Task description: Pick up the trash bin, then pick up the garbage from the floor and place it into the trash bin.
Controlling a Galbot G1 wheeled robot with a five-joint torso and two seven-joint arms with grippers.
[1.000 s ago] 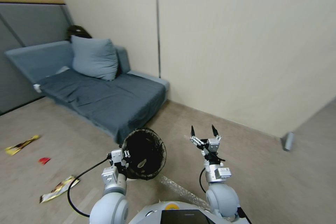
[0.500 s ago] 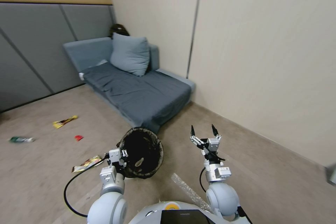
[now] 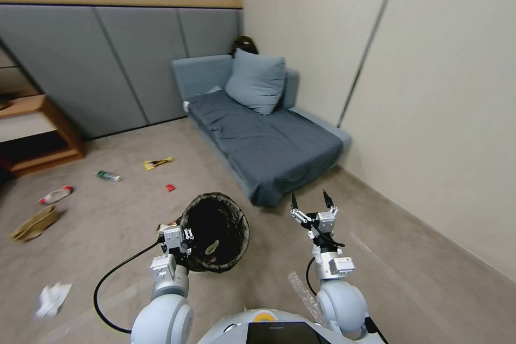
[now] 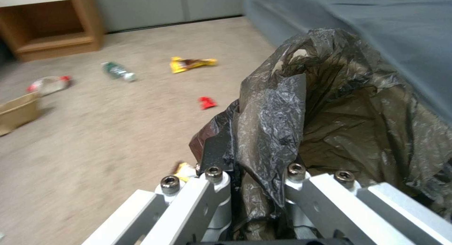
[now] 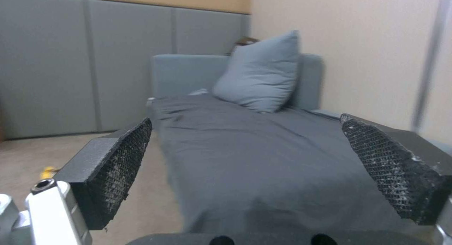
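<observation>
The left gripper (image 4: pixel 252 174) is pinched tight on the rim of the trash bin (image 3: pixel 215 231), with the crinkly black bag (image 4: pixel 329 107) squeezed between its fingers. The bin is held up off the floor in front of the robot, tipped so its dark mouth faces the head camera. A pale scrap (image 3: pixel 213 248) lies inside it. The right gripper (image 3: pixel 310 201) is held up beside the bin, a little apart from it, and its two black fingers (image 5: pixel 120 167) are spread wide with nothing between them. It points toward the gray sofa bed (image 3: pixel 269 142), which has a gray pillow (image 3: pixel 257 81) leaning at its back end by the wall. The garbage lies spread out on the tan floor (image 3: pixel 107 209) to the left of the bin. Just past the bin is a small red scrap (image 3: pixel 170 187). Farther away are a yellow snack wrapper (image 3: pixel 157 162) and a small green bottle (image 3: pixel 108 176). Off to the left are a red and white packet (image 3: pixel 55 194) and a brown paper bag (image 3: pixel 35 223). A crumpled white tissue (image 3: pixel 52 298) lies near the robot's left side. A wooden shelf (image 3: pixel 37 134) stands against the gray wall panels on the far left.
</observation>
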